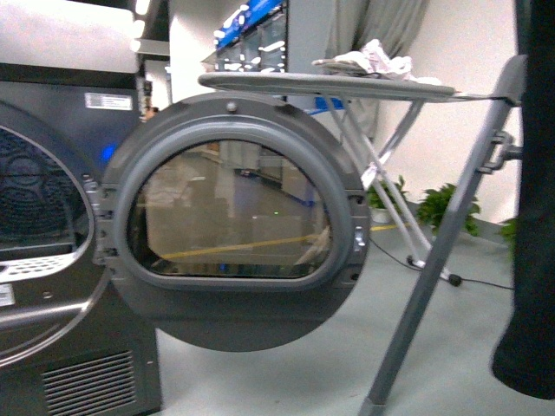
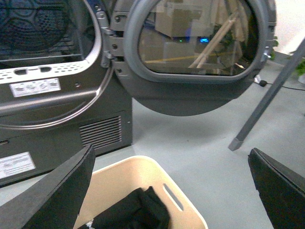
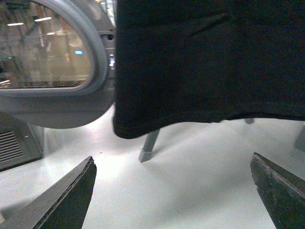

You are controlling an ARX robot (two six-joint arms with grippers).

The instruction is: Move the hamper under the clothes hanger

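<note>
The hamper [image 2: 125, 180], a beige bin with a handle slot, stands on the floor in front of the dryer, directly below my left gripper [image 2: 171, 150]. Dark clothes [image 2: 138, 213] lie inside it. That gripper is open and holds nothing, one finger over the bin's near side and the other out over the floor. Of the clothes hanger, an angled grey leg [image 1: 442, 251] shows at the right, with a black garment [image 1: 531, 217] hanging beside it. My right gripper [image 3: 171, 157] is open over bare floor, below the black garment [image 3: 205, 62] and near the hanger's foot [image 3: 148, 149]. The hamper is out of the front view.
The dryer's round door [image 1: 234, 225] stands open, swung out between the hamper and the hanger leg [image 2: 267, 100]. A grey ironing board [image 1: 329, 84] with white cloth [image 1: 377, 59] stands behind the door. Potted plants [image 1: 447, 208] line the far wall. A cable [image 1: 477, 282] lies on the floor.
</note>
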